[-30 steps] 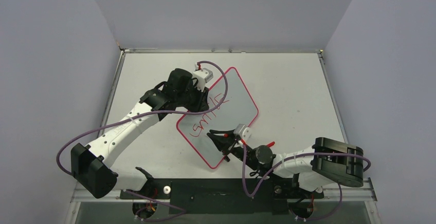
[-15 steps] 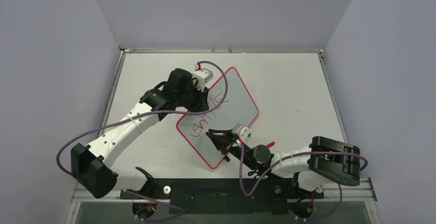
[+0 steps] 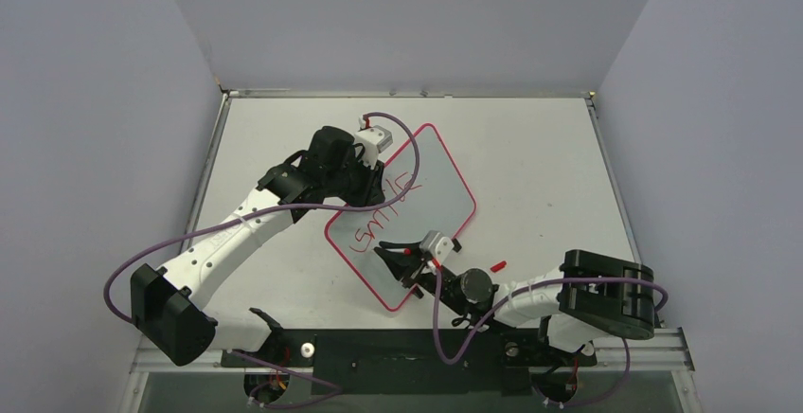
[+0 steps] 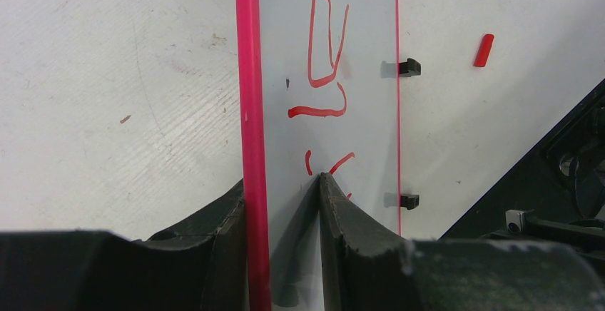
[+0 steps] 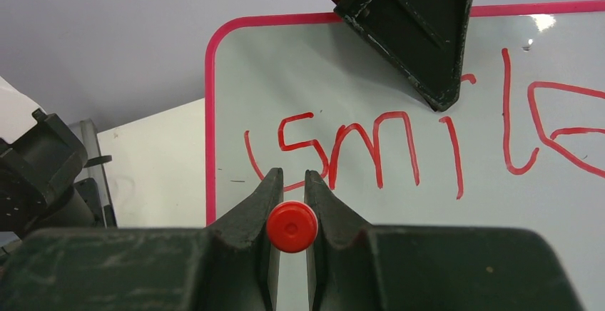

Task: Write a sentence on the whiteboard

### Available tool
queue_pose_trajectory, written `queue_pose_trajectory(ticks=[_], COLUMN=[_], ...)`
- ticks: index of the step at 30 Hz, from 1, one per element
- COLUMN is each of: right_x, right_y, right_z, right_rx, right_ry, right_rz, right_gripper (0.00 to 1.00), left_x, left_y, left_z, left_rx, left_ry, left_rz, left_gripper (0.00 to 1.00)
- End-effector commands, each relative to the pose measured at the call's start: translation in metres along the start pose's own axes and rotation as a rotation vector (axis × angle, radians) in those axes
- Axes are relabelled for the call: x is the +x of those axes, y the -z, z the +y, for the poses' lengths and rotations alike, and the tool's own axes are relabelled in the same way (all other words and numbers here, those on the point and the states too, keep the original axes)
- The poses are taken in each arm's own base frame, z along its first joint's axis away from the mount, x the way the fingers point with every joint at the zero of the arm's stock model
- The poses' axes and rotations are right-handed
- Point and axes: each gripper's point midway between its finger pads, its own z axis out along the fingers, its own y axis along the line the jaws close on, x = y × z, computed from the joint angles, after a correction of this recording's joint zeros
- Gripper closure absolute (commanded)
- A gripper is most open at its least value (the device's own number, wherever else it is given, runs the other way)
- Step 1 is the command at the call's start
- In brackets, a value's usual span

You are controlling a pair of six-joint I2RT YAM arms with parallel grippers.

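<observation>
One word, "smile", is all we can read of the sentence (image 5: 371, 150), written in red on the whiteboard (image 3: 431, 181), which is held up and tilted over the middle of the table (image 3: 530, 138). Our right wrist view gives the letters plainly; from above they are small and partly under the left arm, and the left wrist view catches only a few strokes. That view and the top view show the two black clips (image 4: 408, 66) on the board's near edge. The left claw (image 4: 284, 182) is closed on the far edge, the pink border pinched between its fingers. The right claw (image 5: 292, 173), over the board's near corner, is clamped on a red marker (image 5: 292, 227) seen end-on. Its tip is hidden, so we cannot tell whether it touches. A red cap (image 3: 498, 265) lies on the table beside the right arm.
</observation>
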Motion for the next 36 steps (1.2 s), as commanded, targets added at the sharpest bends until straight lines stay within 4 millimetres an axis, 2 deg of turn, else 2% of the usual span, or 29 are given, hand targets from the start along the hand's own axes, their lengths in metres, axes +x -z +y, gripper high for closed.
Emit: queue_pose_trajectory(ticks=[1,10,17,36], right_x=[-0.013,-0.002,0.009,0.020], right_y=[-0.006,0.001,0.007,0.014], right_z=[0.010,0.014,0.003,-0.008], right_rx=[-0.018,-0.020,0.018,0.060], right_ry=[-0.004,0.002,0.057,0.109], right_rz=[-0.045,-0.013,0.030,0.082], right_gripper=[1.00,1.00,1.00,1.00], left_x=[0.019,0.019,0.019,0.019], left_y=[-0.002,-0.002,-0.002,-0.002], left_z=[0.028,0.027,0.027,0.027], left_rx=[-0.128,-0.125,-0.122,-0.124], left_ry=[-0.129,-0.130,-0.131,-0.131], left_rz=[0.062,0.061,0.059,0.059], left_gripper=[1.00,1.00,1.00,1.00])
